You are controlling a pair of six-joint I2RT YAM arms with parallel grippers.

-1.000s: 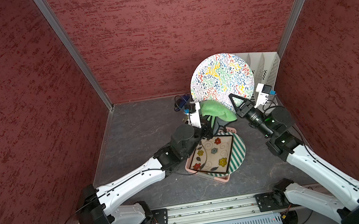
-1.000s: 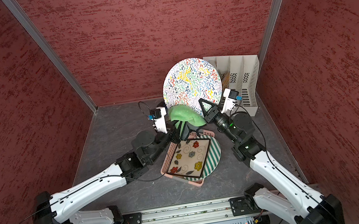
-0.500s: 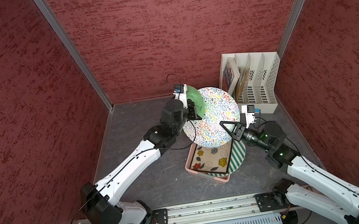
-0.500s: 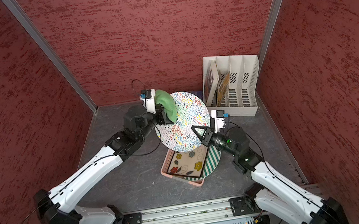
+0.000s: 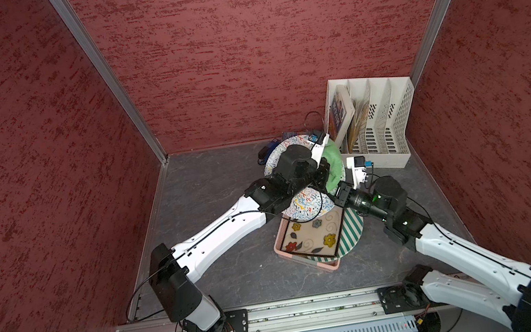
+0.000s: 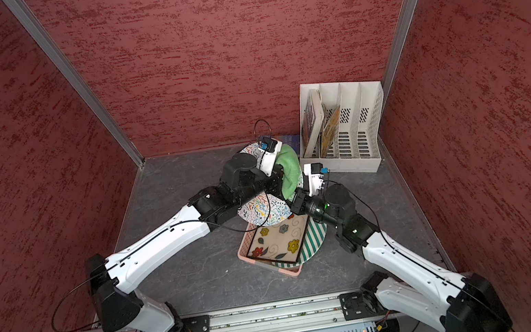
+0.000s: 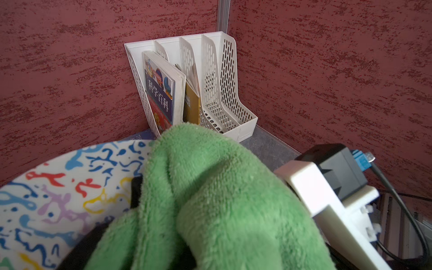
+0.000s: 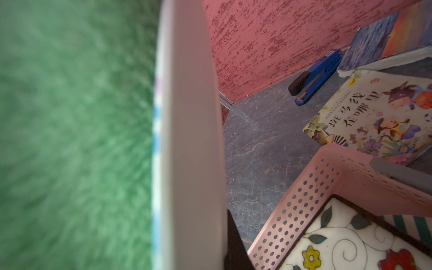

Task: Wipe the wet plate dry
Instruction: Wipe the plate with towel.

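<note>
Clock directions were read in a top view, with 12 o'clock at the back wall. The grey, marble-veined table (image 5: 210,190) carried a white perforated file organiser (image 5: 380,127) at 1 o'clock, with books standing in its two leftmost slots. A pink basket (image 5: 323,266) of hole-punched plastic sat near the centre, holding a square floral plate (image 5: 314,235) over a round green-striped plate (image 5: 352,232). The task item, a round patterned plate (image 5: 302,204) with a glossy face of coloured squiggles, was held tilted in the air over the 12 o'clock end of the basket. One second earlier it had stood raised in front of the organiser, face to the camera. The fluffy, bunched green cloth (image 5: 334,163) lay against the patterned face at the plate's 2 o'clock edge. Half a second earlier it had been at the 10 o'clock rim, and the left arm now crossed over the face, hiding much of it. The left gripper (image 5: 326,175) was closed on the cloth, which wrapped over its fingers (image 7: 135,194) in the left wrist view. The right gripper (image 5: 335,195) was pinched on the plate's rim at 4 o'clock. The right wrist view showed that rim edge-on, plain and pale on its outer side, with blurred green pile against the patterned side. A blue stapler (image 8: 313,77) with a black nose lay by the back wall at 11 o'clock of the plate.
</note>
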